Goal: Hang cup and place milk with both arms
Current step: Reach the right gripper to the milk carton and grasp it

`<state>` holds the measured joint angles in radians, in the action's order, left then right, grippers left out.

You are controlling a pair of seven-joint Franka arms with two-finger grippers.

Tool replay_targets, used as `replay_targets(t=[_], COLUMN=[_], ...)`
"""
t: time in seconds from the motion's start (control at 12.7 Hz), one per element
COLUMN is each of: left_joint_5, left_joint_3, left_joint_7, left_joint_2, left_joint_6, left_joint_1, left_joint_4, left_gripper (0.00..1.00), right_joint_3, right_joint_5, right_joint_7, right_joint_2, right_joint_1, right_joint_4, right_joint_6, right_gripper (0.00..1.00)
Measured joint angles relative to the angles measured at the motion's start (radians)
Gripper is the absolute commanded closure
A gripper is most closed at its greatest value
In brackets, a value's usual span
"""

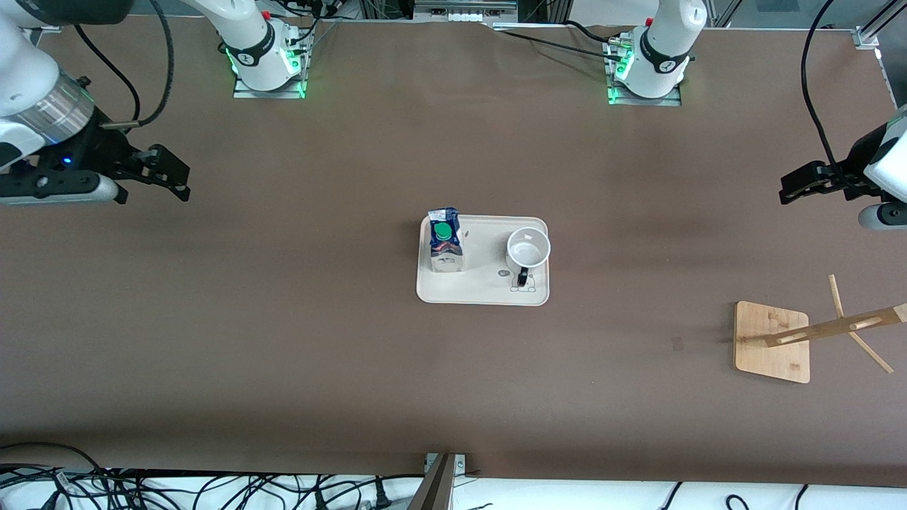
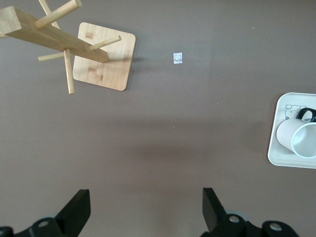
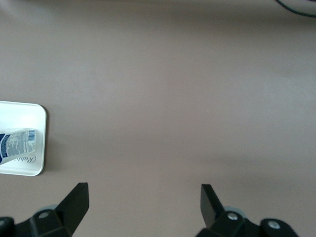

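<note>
The white cup (image 1: 528, 248) with a black handle stands upright on the cream tray (image 1: 482, 292) at mid table; it also shows in the left wrist view (image 2: 297, 137). The milk carton (image 1: 446, 241), blue top with green cap, stands on the same tray toward the right arm's end; its side shows in the right wrist view (image 3: 18, 143). My left gripper (image 1: 788, 188) is open and empty over bare table at the left arm's end, far from the tray; its fingertips (image 2: 79, 205) stand wide apart. My right gripper (image 1: 181, 177) is open and empty over bare table at the right arm's end.
A wooden mug rack (image 1: 772, 342) with pegs on a slanted post stands at the left arm's end, nearer the front camera than the left gripper; it also shows in the left wrist view (image 2: 103, 56). A small patch of tape (image 1: 677, 343) lies beside it. Cables run along the table's front edge.
</note>
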<state>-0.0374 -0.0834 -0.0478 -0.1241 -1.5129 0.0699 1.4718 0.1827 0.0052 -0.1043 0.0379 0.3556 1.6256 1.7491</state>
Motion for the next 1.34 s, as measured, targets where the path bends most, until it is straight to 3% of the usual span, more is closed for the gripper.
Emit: replay_targets(t=[0.24, 0.47, 0.94, 1.34], left_joint_5=[0.039, 0.050, 0.052, 0.052], left_joint_3=[-0.003, -0.004, -0.003, -0.005], left_joint_7=[0.000, 0.000, 0.000, 0.000], left_joint_2=[-0.001, -0.033, -0.083, -0.129], left_joint_6=[-0.017, -0.045, -0.055, -0.053], left_joint_1=[0.000, -0.001, -0.001, -0.008], left_joint_4=[-0.001, 0.001, 0.002, 0.004], left_gripper=[0.00, 0.00, 0.00, 0.00], right_joint_3=[-0.074, -0.145, -0.157, -0.156], right_joint_5=[0.008, 0.032, 0.033, 0.031], right_joint_7=[-0.015, -0.260, -0.628, -0.678], right_joint_2=[0.055, 0.149, 0.490, 0.583], right_joint_1=[0.032, 0.145, 0.378, 0.415], right_joint_4=[0.000, -0.032, -0.271, -0.309], right_joint_6=[-0.043, 0.029, 0.194, 0.233], right_gripper=[0.00, 0.00, 0.00, 0.00])
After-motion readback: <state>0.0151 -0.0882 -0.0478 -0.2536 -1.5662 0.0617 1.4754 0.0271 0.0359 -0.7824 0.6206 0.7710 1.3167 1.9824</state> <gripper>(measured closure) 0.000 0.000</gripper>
